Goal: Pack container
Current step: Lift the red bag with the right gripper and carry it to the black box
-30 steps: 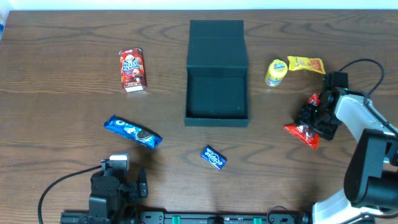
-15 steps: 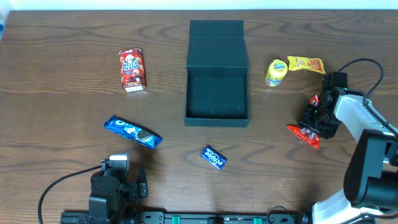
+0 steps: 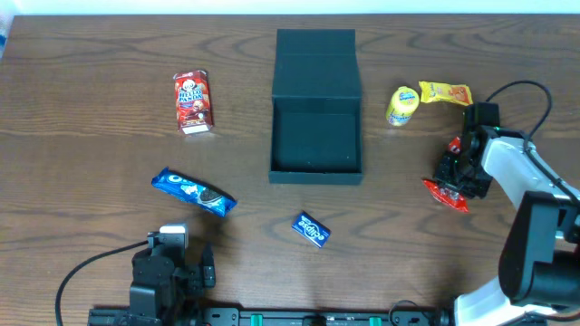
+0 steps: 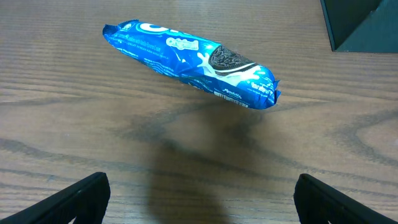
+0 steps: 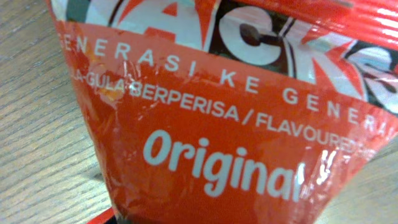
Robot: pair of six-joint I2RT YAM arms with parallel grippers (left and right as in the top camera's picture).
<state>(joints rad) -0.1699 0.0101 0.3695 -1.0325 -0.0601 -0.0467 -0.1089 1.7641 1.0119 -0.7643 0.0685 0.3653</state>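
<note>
The container (image 3: 315, 175), a dark teal-black square box, lies open at the table's middle with its flap lid (image 3: 314, 54) folded back; nothing shows inside it. One corner of the container (image 4: 364, 25) shows in the left wrist view. My right gripper (image 3: 458, 172) is down over a red snack packet (image 3: 449, 193) at the right. That red packet (image 5: 217, 124) fills the right wrist view, crinkled and tapering into the jaws, and the fingers are hidden behind it. My left gripper (image 4: 199, 186) stands wide open near the front edge. It holds nothing, and a blue Oreo packet (image 4: 193, 62) lies ahead of it.
A red Hello Panda box (image 3: 193, 101) lies at the left and the Oreo packet (image 3: 193, 191) at the front left. A small blue packet (image 3: 311, 228) sits in front of the container. A yellow can (image 3: 402, 105) and a yellow-orange packet (image 3: 446, 92) lie at the right rear.
The right gripper's jaws have come together on the red packet, and the packet has shifted slightly right under them. The left arm has not moved.
</note>
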